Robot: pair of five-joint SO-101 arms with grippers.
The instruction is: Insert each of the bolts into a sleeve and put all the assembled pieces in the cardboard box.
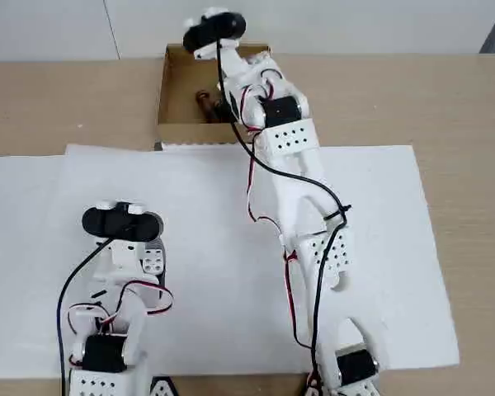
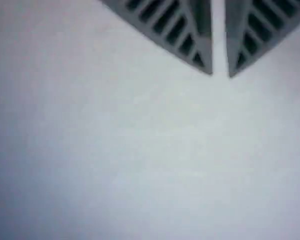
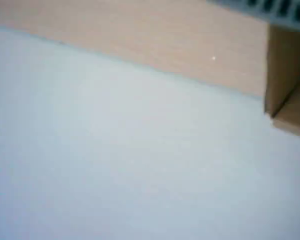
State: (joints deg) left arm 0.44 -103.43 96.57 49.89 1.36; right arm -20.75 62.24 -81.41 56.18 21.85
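The cardboard box (image 1: 175, 91) stands at the far edge of the white paper. Inside it lies a dark brown assembled piece (image 1: 205, 100). My right arm stretches out over the box, and its gripper (image 1: 220, 107) is up above the box, mostly hidden under the wrist. One corner of the box (image 3: 286, 85) comes up in the right wrist view. My left gripper (image 2: 220, 74) hangs close above the bare white paper at the near left, its grey fingers (image 2: 190, 35) shut with nothing between them. In the high view the left gripper (image 1: 153, 257) is well apart from the box.
A large white paper sheet (image 1: 214, 247) covers the middle of the wooden table (image 1: 445, 99). The right arm's links and cables lie diagonally across the sheet from the near edge to the box.
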